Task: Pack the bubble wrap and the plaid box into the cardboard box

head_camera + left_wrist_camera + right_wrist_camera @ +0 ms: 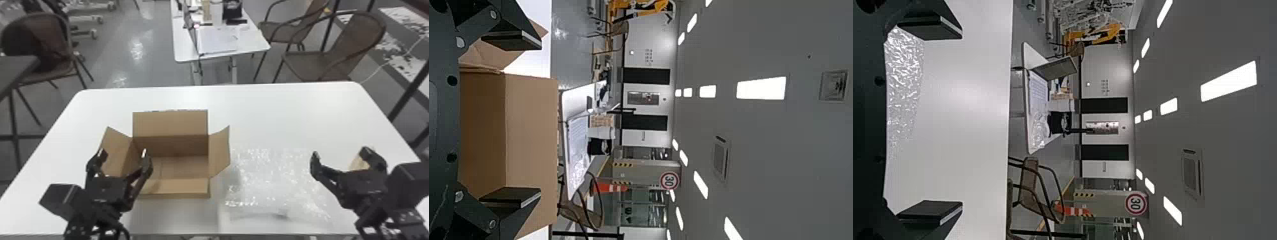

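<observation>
The cardboard box (174,186) stands with its flaps up and out, left of centre on the table. Bubble wrap (271,182), clear and shiny, lies flat just to its right. My left gripper (123,153) is open over the box's left side; in the left wrist view the gripper (530,119) has the cardboard box (529,135) beyond its spread fingers. Right of the wrap my right gripper (341,154) is open; in the right wrist view the gripper (955,120) shows bubble wrap (903,75) near one finger. A tan thing (357,164), perhaps the plaid box, is mostly hidden behind the right gripper.
The white table (287,111) reaches back beyond the cardboard box and wrap. Behind it are a second white table (255,41) with items on it and brown chairs (354,41); another chair (48,41) stands at the back left.
</observation>
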`<state>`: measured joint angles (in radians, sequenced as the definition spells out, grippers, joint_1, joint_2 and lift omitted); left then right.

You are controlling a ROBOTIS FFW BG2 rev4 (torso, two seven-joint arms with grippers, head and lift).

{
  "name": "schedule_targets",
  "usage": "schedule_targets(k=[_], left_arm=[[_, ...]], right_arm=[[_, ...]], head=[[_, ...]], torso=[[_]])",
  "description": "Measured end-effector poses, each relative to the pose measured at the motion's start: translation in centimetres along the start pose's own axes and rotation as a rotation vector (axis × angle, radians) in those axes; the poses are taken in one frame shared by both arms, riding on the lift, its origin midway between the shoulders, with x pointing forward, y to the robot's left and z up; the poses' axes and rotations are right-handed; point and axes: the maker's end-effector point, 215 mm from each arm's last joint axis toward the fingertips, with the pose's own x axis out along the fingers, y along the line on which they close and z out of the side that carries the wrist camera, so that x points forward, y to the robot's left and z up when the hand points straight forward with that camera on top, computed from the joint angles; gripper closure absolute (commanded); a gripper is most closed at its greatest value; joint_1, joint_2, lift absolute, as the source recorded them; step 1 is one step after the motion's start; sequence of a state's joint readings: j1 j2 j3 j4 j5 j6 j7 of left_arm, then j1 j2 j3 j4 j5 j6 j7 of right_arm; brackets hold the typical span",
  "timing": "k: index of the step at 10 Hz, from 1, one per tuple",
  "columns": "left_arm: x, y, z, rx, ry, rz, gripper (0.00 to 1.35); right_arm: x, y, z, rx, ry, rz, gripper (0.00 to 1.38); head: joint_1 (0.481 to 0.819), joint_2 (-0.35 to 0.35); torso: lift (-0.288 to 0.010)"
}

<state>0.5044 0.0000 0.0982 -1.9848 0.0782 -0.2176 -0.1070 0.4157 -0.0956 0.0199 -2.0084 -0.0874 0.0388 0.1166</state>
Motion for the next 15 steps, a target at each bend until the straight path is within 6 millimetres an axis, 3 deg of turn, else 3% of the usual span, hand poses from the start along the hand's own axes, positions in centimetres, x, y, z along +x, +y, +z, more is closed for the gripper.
schedule_targets(k=[9,12,15], left_arm=[[0.2,0.4,-0.2,0.006,0.014,0.002,0.25],[0.9,3.6,0.2,0.043,0.039,0.034,0.25],[1.4,8.7,-0.5,0.032,0.143,0.076,0.25]], right_arm=[[0.0,0.0,-0.1,0.003,0.004,0.001,0.09],[0.0,0.0,-0.3,0.007,0.009,0.001,0.09],[0.0,0.1,-0.4,0.009,0.016,0.005,0.09]], head=[[0.695,0.08],[0.695,0.114],[0.695,0.172]], torso=[[-0.122],[-0.122],[-0.122]])
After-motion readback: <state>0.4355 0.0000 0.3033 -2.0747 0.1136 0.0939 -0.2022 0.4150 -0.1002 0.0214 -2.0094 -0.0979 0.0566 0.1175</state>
